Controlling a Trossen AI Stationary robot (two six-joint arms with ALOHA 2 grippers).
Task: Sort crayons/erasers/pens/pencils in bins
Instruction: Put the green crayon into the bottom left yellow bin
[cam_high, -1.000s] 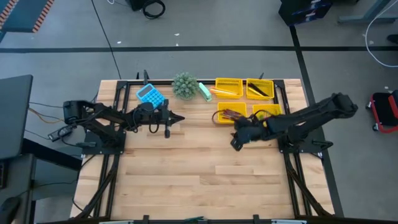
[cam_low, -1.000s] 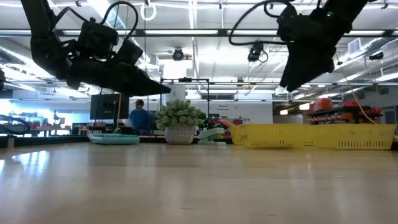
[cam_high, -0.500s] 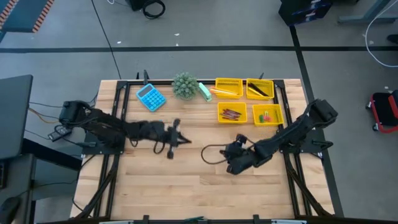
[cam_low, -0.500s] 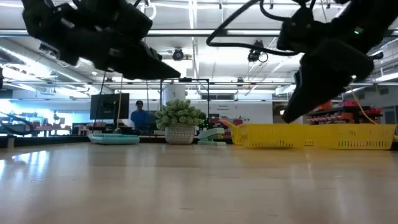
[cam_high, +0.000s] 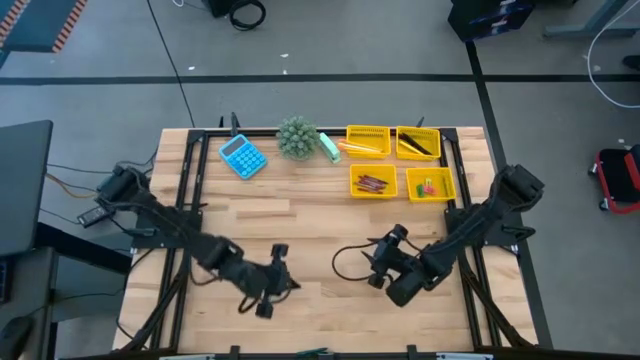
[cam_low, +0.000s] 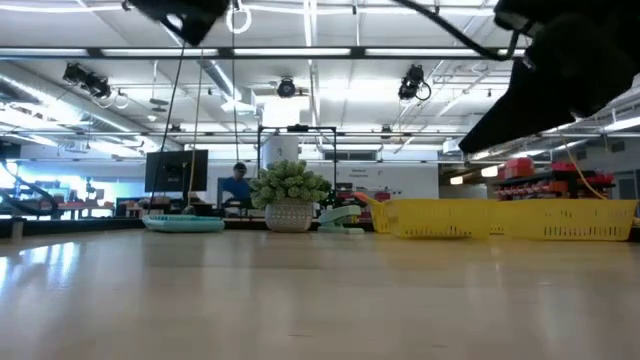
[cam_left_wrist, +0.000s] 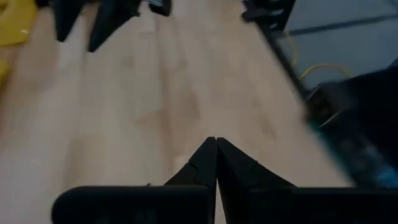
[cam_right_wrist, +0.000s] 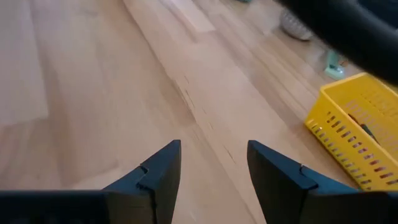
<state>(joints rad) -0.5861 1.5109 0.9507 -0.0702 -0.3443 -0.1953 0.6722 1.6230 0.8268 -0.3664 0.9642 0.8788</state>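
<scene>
My left hand (cam_high: 290, 287) hangs closed and empty, my right hand (cam_high: 372, 266) open and empty, above the bench (cam_high: 320, 230), well apart from the yellow bins (cam_high: 367, 141).

A grey floor (cam_high: 330, 50) with dark lines surrounds the wooden table (cam_high: 320, 230). Bright ceiling lights (cam_low: 330, 95) hang over distant desks and a monitor (cam_low: 176, 170).

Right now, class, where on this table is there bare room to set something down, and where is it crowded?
Free: the bare wooden tabletop between the back row and both grippers. Crowded: the back edge, with the blue calculator, green potted plant and four yellow plastic bins.
</scene>
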